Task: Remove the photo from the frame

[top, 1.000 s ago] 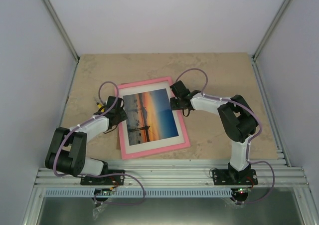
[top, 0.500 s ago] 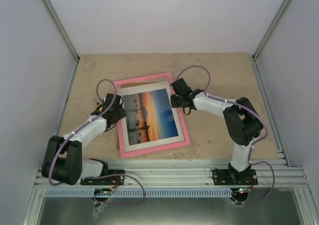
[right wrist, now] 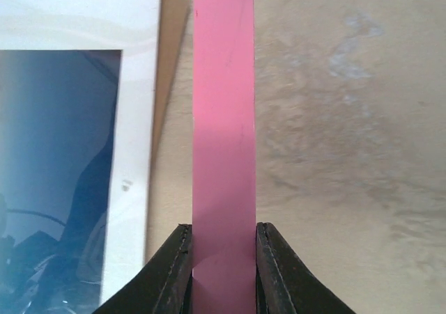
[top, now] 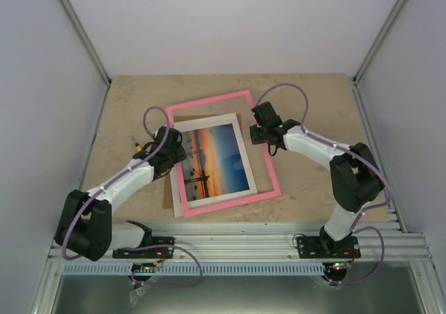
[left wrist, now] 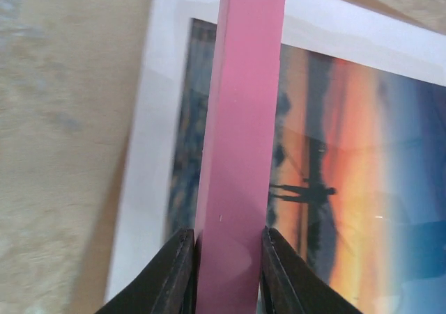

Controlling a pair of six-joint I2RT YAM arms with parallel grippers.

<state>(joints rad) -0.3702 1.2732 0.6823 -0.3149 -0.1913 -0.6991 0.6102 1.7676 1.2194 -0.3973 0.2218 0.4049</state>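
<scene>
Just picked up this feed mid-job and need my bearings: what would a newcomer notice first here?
The pink frame, clamped on opposite side rails by the left gripper and right gripper, sits skewed off its contents near the middle of the table. Its left rail crosses over the sunset photo, which lies in its white mat on the brown backing board.

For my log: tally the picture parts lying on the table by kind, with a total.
pink frame: 0
white mat: 1
photo: 1
brown backing board: 1
Total: 3
</scene>
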